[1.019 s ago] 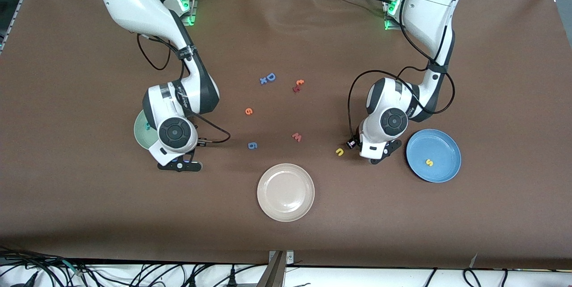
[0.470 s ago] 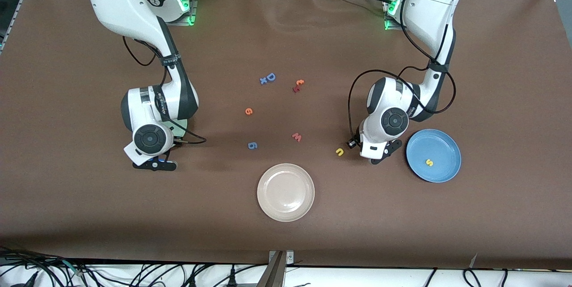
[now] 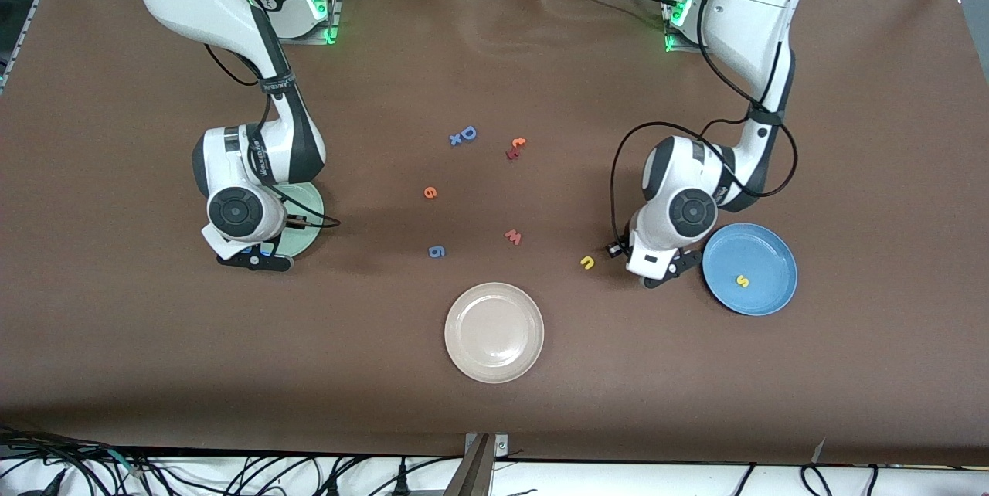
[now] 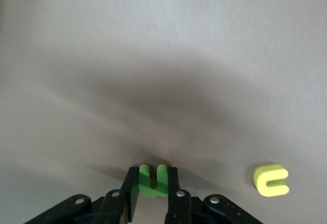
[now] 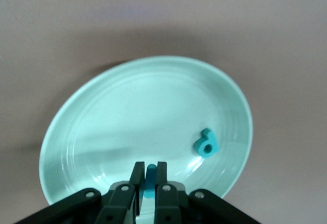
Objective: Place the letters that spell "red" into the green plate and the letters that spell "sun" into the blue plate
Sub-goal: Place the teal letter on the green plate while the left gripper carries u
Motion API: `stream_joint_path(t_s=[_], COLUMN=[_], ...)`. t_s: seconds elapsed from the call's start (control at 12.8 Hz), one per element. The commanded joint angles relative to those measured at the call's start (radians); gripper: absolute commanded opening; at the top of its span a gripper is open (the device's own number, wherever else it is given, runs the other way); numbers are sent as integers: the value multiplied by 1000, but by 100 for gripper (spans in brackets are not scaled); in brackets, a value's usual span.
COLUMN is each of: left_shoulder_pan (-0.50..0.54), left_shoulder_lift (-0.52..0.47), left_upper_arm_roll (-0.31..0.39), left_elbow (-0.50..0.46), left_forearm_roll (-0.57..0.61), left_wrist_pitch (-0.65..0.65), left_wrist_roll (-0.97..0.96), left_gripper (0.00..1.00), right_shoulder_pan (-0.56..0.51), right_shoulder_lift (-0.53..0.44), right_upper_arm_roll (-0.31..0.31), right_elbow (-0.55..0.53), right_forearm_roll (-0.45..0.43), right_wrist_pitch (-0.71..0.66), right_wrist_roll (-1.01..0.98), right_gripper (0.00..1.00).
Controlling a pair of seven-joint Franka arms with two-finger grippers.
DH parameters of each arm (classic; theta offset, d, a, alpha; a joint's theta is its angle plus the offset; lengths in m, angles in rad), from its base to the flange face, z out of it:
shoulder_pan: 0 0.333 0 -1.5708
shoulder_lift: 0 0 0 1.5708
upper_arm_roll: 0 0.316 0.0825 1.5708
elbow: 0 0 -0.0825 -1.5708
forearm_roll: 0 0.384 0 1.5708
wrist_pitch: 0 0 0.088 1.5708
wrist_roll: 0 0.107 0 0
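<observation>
The right pincer (image 5: 147,185) hangs over the green plate (image 5: 117,112), at the plate's edge nearest the front camera, its fingers clamped on a small teal letter (image 5: 149,180). In the front view the right arm's wrist covers most of this plate; only a crescent (image 3: 309,206) shows. A teal "d" (image 5: 206,143) lies flat in the plate near its rim, apart from the held letter.

The left pincer (image 4: 152,193) is clamped on a green "u" (image 4: 153,179), just above the counter (image 3: 494,56). It sits between the yellow "u" (image 3: 588,263) and the blue plate (image 3: 761,249), close to both. The yellow "u" (image 4: 271,179) rests on the counter, untouched. A yellow "s" (image 3: 742,280) lies in the blue plate, at about 7 o'clock from its centre in the front view.

The orange "e" (image 3: 430,191) lies on the counter near mid-table, well apart from both plates. From it in the front view:
- blue "6" (image 3: 436,251) at 6 o'clock;
- red "w" (image 3: 514,237) at 4 o'clock;
- blue "D" and "x" (image 3: 463,135) at 1 o'clock;
- an orange and red letter pair (image 3: 515,147) at 2 o'clock.

A beige plate (image 3: 494,299) sits at 6 o'clock from the "w", nearest the front camera.
</observation>
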Motion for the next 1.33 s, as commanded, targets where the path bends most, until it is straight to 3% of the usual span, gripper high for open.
stream_joint_path(t_s=[0.0,0.16,0.31,0.63,0.86,0.94,1.02,1.1,1.25], left_shoulder_pan=[6,11,37,75,80,80,80,80,78], left_shoulder_lift=[-68,-84,-85,-72,-56,-50,-46,-46,-46], left_upper_arm_roll=[77,151,194,228,241,243,243,243,243], left_elbow=[-2,-1,-1,-1,-1,-2,-1,-1,-1], left_forearm_roll=[-14,-16,-17,-20,-20,-20,-22,-22,-20], left_wrist_pitch=[-72,-94,-94,-80,-57,-45,-42,-42,-42], left_wrist_roll=[215,433,634,907,998,1032,1043,1043,1035], left_gripper=[18,18,18,18,20,24,35,62,64], right_shoulder_pan=[-28,-30,-37,-39,-21,-4,21,59,149], right_shoulder_lift=[-28,-28,-28,-60,-101,-120,-129,-134,-135], right_upper_arm_roll=[8,8,5,9,14,14,15,15,15], right_elbow=[-67,-67,-67,-61,-59,-59,-59,-59,-58], right_forearm_roll=[124,132,134,132,134,134,134,134,134], right_wrist_pitch=[40,37,24,-23,-31,-33,-33,-33,-22], right_wrist_roll=[-12,-12,-10,5,45,85,138,213,382], right_gripper=[0,16,98,99,99,99,99,99,99])
